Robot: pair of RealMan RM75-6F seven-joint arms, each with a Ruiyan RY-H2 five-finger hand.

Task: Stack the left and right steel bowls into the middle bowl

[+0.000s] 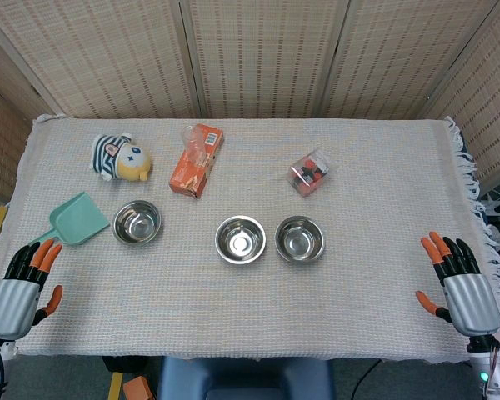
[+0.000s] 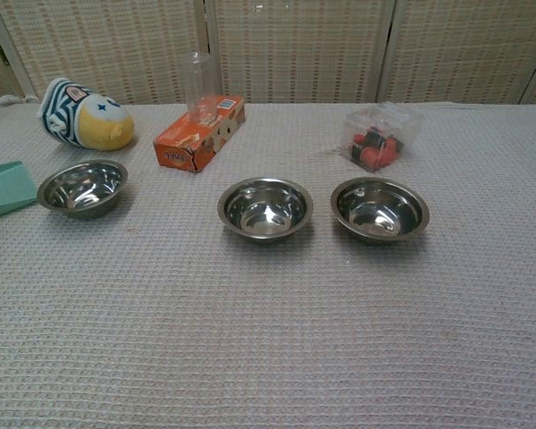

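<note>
Three steel bowls stand apart in a row: left bowl (image 1: 137,222), middle bowl (image 1: 240,239), right bowl (image 1: 300,238) (all upright). The left hand (image 1: 22,286) and right hand (image 1: 460,283) hover near the table's edges, fingers spread, holding nothing.

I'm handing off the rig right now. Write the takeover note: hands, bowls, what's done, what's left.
Left hand: open, empty, at the table's near left corner.
Right hand: open, empty, at the near right corner.
Left bowl sits beside the green scoop; middle bowl and right bowl stand close together, apart. All three upright and empty.
Done: nothing stacked yet.
Left: put the left and right bowls into the middle bowl.
</note>
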